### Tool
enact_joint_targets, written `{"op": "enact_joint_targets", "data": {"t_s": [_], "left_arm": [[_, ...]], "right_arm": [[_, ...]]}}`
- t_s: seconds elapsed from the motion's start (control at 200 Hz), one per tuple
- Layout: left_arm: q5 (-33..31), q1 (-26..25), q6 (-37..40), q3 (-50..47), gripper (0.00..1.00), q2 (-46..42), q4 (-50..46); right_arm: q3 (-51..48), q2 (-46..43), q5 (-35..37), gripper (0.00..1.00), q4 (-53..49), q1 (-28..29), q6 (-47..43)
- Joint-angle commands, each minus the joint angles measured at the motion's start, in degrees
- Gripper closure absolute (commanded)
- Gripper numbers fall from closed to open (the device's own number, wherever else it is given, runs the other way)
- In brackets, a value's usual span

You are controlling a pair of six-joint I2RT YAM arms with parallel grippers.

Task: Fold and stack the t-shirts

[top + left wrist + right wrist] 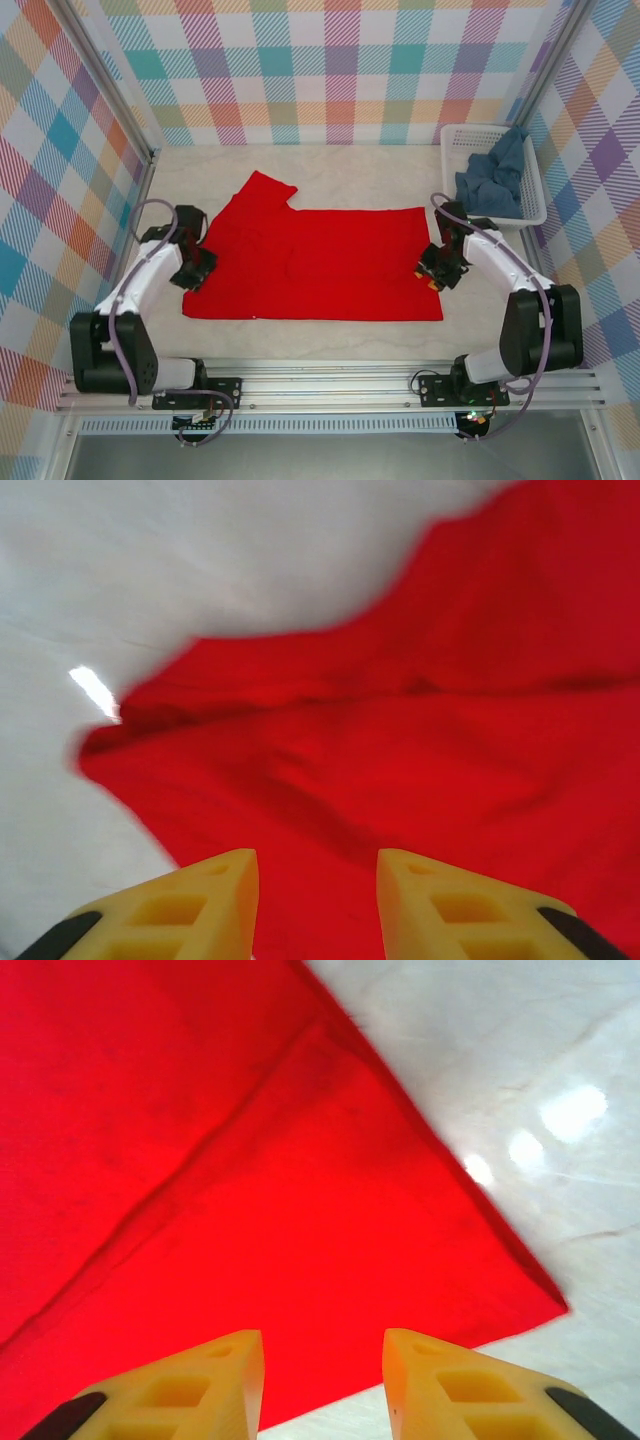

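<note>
The bright red t-shirt [315,262] lies spread flat on the pale table, print side hidden, one sleeve sticking out at the back left. My left gripper [192,268] hovers open over its left edge, and red cloth [400,770] fills the gap between its yellow fingers [215,905]. At the shirt's right edge my right gripper [436,268] is open, just above a corner of the hem [420,1260], yellow fingers [450,1385] apart with nothing gripped. The dusty blue-grey t-shirt [492,178] lies crumpled in the basket.
A white plastic lattice basket [535,195] stands at the back right against the checked wall. Checked walls close in the table on three sides. Bare pale tabletop [330,160] shows behind the shirt and along the near edge [320,340].
</note>
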Motion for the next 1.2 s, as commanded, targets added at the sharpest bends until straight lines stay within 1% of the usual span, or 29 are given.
{"op": "enact_joint_targets", "data": {"t_s": [0.0,0.055,0.125,0.21,0.255,0.365,0.45,0.54,0.705,0.88,0.985,1.06,1.2], "left_arm": [[9.5,-3.2,-0.9,1.0,0.65,7.4,7.6],[10.8,-3.5,-2.2,0.9,0.65,10.1,10.4],[9.7,-3.5,-2.4,1.0,0.65,13.1,11.7],[8.2,-3.0,-1.3,1.8,0.65,16.1,10.3],[6.0,-2.9,-0.5,2.2,0.65,16.9,8.4],[1.4,-2.8,0.9,0.6,0.64,16.7,5.5],[0.8,-2.5,1.1,-2.8,0.63,16.0,6.1],[-0.6,-2.4,0.9,-6.1,0.63,14.8,6.0],[-3.1,-2.1,-0.2,-10.5,0.63,10.5,5.3],[-5.1,-2.0,0.3,-11.9,0.63,7.8,3.5],[-6.3,-1.9,0.2,-12.2,0.63,6.5,1.8],[-7.6,-1.8,-0.1,-11.3,0.63,4.5,0.0],[-11.1,-1.9,-0.1,-4.9,0.59,-1.0,-4.4]], "right_arm": [[1.0,3.8,-3.3,0.70,3.4,0.0,-2.5],[1.5,5.7,-3.0,0.71,3.8,-0.1,-2.6],[1.9,7.7,-2.7,0.71,4.1,-0.2,-2.4],[2.1,10.3,-1.1,0.73,3.8,-0.3,-1.8],[2.4,12.1,0.4,0.75,2.3,-0.4,-1.1],[3.6,16.0,2.5,0.75,-2.0,-0.5,0.5],[3.4,16.8,2.5,0.75,-3.4,-0.1,0.3],[4.0,17.1,4.1,0.74,-6.1,2.2,-0.5],[0.3,14.3,2.4,0.73,-6.4,4.1,2.3],[-3.8,10.7,1.0,0.72,-6.4,5.9,5.2],[-4.4,9.7,0.2,0.72,-6.2,6.6,5.5],[-3.2,7.5,1.8,0.71,-6.4,6.9,5.3],[2.0,-0.5,8.1,0.63,-5.5,7.0,3.1]]}}
